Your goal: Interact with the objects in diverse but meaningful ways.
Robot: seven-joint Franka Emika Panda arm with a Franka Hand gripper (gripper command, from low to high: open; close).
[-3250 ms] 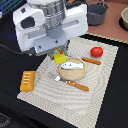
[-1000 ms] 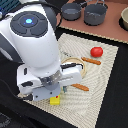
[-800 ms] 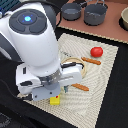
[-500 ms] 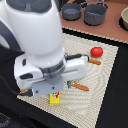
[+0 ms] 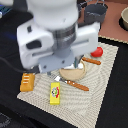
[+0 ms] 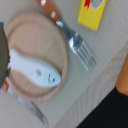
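Wrist view: white toy fish w/ a small face lies flat on a round light-wood plate, plate on a beige woven placemat. Wooden-handled metal fork lies just beside the plate rim; wooden-handled knife touches the rim on the opposite side. Yellow rectangular packet w/ red label sits near the fork, apart from the plate. Exterior view, blurred: big white robot arm covers the mat's middle; gripper is wide open, not holding anything. Plate peeks out under the arm. Packet lies near the mat's front edge, orange-brown bread loaf at the mat's corner on the exterior view's left, red tomato toward the edge on the exterior view's right. Grey pots sit on the pinkish-brown board beyond the mat's far edge.
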